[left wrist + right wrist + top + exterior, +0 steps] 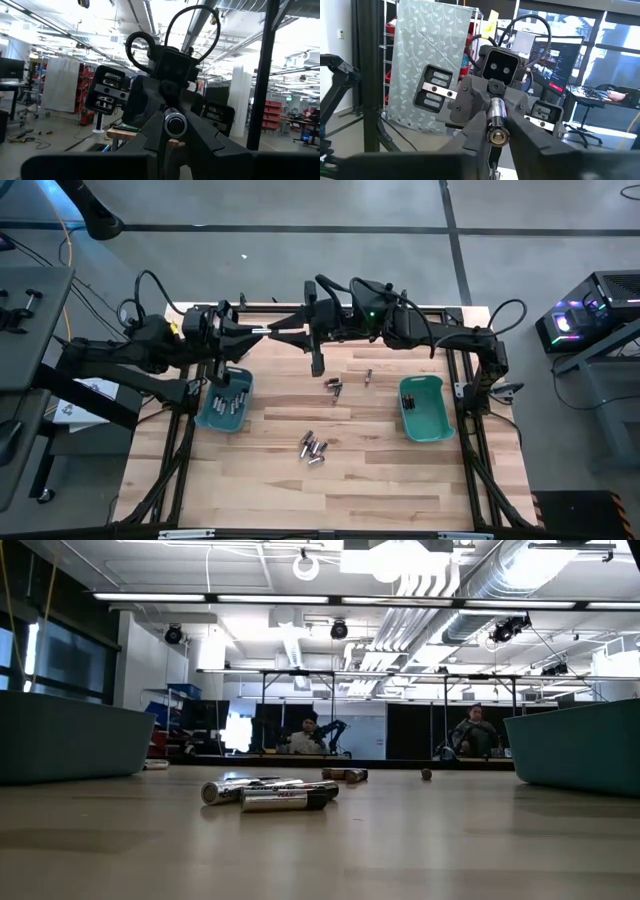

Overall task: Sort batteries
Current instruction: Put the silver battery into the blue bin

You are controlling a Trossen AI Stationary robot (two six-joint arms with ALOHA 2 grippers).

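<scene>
Left gripper [255, 330]: raised over the far edge of the pale wooden slat table [380, 480]; we see its fingers narrowed onto one slim silvery cylindrical battery [176, 125], seen end-on.
Right gripper [295, 330]: facing the left one tip to tip; its fingers pinch the same cell from the other end, where we note a copper-coloured cap.
Loose batteries: small heap [313, 448] at table centre; three farther back; single cell [368, 375] just beyond.
Left teal plastic bin [243, 385]: holds several cells [226, 403]; it sits under the left arm.
Right teal plastic bin [432, 420]: we see a couple of dark cells [408, 401] inside.
</scene>
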